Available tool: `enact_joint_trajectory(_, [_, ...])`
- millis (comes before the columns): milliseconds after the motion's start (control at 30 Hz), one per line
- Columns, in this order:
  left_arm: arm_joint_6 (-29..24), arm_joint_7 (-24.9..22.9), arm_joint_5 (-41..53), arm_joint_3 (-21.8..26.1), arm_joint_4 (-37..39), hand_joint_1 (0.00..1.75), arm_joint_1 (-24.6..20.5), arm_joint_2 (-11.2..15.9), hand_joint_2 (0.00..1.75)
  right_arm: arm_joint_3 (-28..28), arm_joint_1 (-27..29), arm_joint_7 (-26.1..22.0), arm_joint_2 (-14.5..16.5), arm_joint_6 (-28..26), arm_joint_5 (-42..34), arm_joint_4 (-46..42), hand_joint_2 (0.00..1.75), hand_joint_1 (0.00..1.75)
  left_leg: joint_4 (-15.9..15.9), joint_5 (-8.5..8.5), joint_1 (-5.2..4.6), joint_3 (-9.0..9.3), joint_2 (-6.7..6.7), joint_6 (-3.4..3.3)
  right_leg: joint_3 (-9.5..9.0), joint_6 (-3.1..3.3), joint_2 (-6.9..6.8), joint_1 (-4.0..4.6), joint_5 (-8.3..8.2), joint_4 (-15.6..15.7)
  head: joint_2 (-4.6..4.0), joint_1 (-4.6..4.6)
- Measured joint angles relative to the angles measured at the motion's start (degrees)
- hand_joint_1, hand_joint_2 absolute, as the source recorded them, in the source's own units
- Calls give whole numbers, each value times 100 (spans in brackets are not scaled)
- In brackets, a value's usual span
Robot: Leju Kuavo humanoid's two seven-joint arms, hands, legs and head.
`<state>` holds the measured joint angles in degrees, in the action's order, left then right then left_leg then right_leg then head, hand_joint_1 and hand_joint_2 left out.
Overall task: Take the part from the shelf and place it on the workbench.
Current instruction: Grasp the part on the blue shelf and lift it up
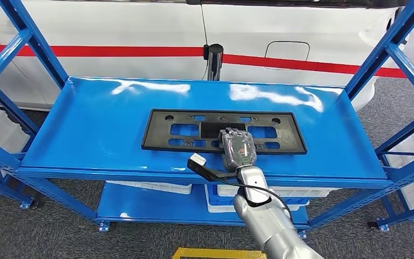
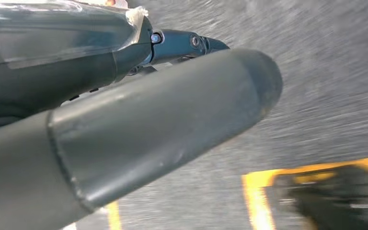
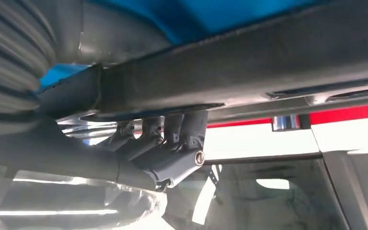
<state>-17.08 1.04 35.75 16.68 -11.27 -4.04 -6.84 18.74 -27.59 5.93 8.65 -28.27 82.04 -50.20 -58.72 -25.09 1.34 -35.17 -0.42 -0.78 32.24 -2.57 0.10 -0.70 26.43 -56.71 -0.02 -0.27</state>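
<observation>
Black part [image 1: 223, 131] lies flat mid-shelf [image 1: 86, 135], long axis across the view; right hand [image 1: 238, 147] rests on its near edge, fingers [image 3: 172, 136] seemingly hooked on that edge, grasp uncertain; left hand [image 2: 124, 139] hangs low, finger state unclear; right is nearer.

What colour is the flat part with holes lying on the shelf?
Black. The part shows best in the head view, lying on the blue shelf.

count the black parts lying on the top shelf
1: a black part lies flat mid-shelf on the blue top shelf, with the right robot hand over its near edge. None looks hidden.
</observation>
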Motion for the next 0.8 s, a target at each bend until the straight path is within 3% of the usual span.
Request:
enact_joint_trajectory(133, [155,1041,-434,361,-3,0,1,-33,0,-82,389,-378,-41,57,-348,-734,175,175,0,-1,0,-5,-1,2,1,0,0,2,0,0,0,0])
enact_joint_trajectory(300, [1207,1878,-788,868,-5,0,-3,-57,0,-123,835,-817,-94,237,-957,-2200,175,175,0,-1,-1,-8,1,2,6,-1,1,4,0,0,1,1])
enact_joint_trajectory(567, [1398,1867,-706,1152,-5,0,-6,-90,0,24,1103,-1241,-318,-47,-1558,-4186,175,175,0,-1,-2,-19,3,2,15,-1,2,4,-1,0,-1,0])
enact_joint_trajectory(800, [1041,1535,-547,1266,-5,0,-11,-145,0,433,706,-1371,-690,-256,-1922,-5349,175,175,0,-1,-2,-18,3,2,14,-2,2,4,-1,0,0,0])
